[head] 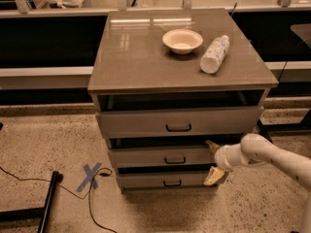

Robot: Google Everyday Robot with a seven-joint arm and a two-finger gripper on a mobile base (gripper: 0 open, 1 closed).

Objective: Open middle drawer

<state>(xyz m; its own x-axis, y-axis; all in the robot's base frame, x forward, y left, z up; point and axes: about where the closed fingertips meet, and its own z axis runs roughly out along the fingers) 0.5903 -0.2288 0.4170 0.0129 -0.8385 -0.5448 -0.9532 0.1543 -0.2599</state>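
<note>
Gripper [214,160] at middle drawer [160,157] right end, jaws apart above and below.

The gripper [214,160] hides the right end of the middle drawer [160,157]; its arm [284,163] leaves the frame.

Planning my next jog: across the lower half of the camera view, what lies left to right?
Black floor stand → blue tape cross → middle drawer → gripper, at the drawer's right end → arm.

White tubular arm [279,160], rounded wrist [228,158], tan pincer [213,161] spread at end of middle drawer [155,157]
</note>
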